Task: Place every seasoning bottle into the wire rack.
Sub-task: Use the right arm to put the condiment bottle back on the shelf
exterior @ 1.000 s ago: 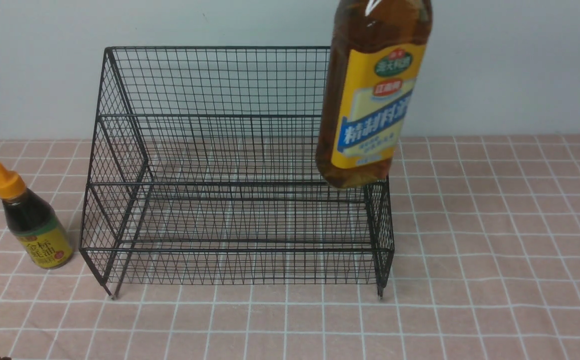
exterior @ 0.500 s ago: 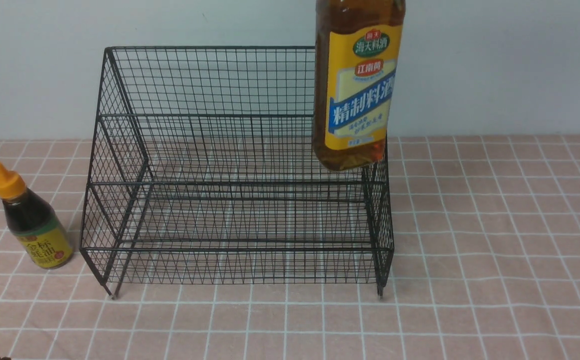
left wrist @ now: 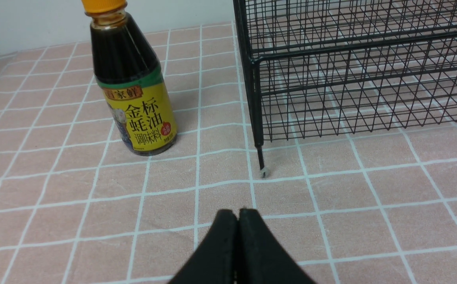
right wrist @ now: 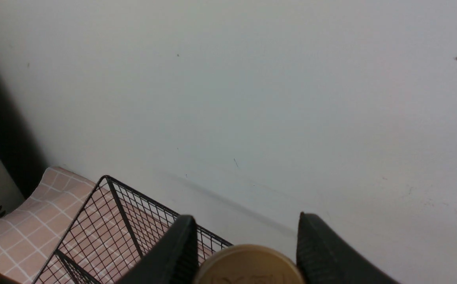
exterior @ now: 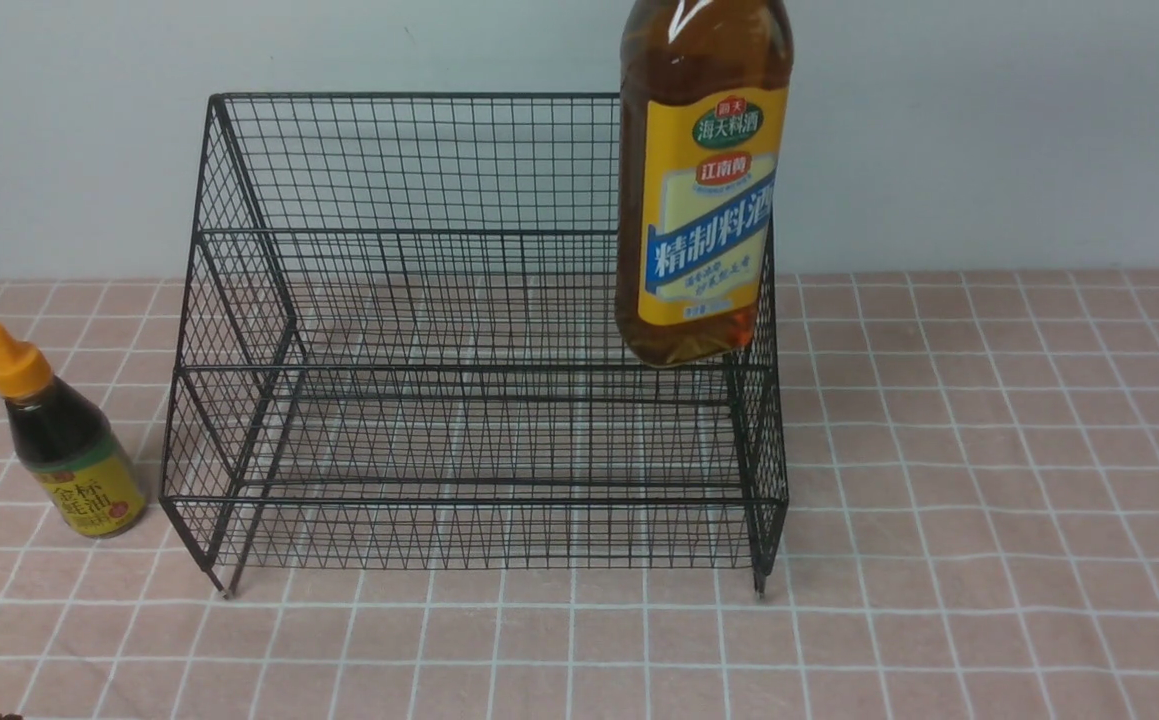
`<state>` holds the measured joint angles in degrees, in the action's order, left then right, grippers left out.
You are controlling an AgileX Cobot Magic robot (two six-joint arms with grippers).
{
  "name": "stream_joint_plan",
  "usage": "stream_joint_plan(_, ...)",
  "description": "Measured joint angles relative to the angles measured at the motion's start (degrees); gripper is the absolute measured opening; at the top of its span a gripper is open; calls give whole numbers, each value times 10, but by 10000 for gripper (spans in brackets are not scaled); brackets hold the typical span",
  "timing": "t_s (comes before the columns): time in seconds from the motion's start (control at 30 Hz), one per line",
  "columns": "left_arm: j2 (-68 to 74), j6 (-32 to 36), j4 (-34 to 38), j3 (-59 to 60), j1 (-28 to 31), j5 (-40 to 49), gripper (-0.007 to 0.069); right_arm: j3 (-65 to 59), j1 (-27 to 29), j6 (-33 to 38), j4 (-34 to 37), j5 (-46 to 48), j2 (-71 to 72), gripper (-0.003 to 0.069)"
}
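Surface (exterior: 989, 500): pink checked cloth, pale wall (exterior: 989, 130) behind.
Right end effector (right wrist: 246, 217): clamped on tall bottle (exterior: 701, 200), which hangs below the gripper at rack (exterior: 419, 300) right side.
Left end effector (left wrist: 238, 215): closed, empty; small bottle (left wrist: 133, 90) ahead, apart.

A plain pale wall (exterior: 989, 150) rises behind the tabletop (exterior: 989, 640), which wears a pink cloth (exterior: 939, 450) gridded in white; the light is even.

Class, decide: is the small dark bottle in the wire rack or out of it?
Out. The small bottle stands upright on the tablecloth, outside the rack, by its left side wall.
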<state>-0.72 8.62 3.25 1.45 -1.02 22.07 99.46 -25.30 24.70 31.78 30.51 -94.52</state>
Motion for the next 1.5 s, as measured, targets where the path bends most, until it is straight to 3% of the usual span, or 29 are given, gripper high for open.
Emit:
stream_joint_plan(0.13,0,0,0,0,0,0,-16,4,1,-72,-61,16,5,304)
stream_joint_plan(0.27,0,0,0,0,0,0,-16,4,1,-237,-183,28,8,304)
stream_joint_plan(0.3,0,0,0,0,0,0,-16,4,1,-237,-189,29,8,304)
stream_joint_plan(0.33,0,0,0,0,0,0,-16,0,1,-319,-230,40,7,304)
stream_joint_plan(0.5,0,0,0,0,0,0,-16,-8,0,-443,-303,53,-8,304)
stream_joint_plan(0.7,0,0,0,0,0,0,-16,-8,-3,-431,-318,80,-7,304)
stream_joint_plan(0.93,0,0,0,0,0,0,-16,-8,-55,-338,-327,126,-8,302)
stream_joint_plan(1.3,0,0,0,0,0,0,-16,-8,-76,-350,-335,156,-23,304)
stream_joint_plan(1.5,0,0,0,0,0,0,-16,0,-79,-362,-328,139,-23,409)
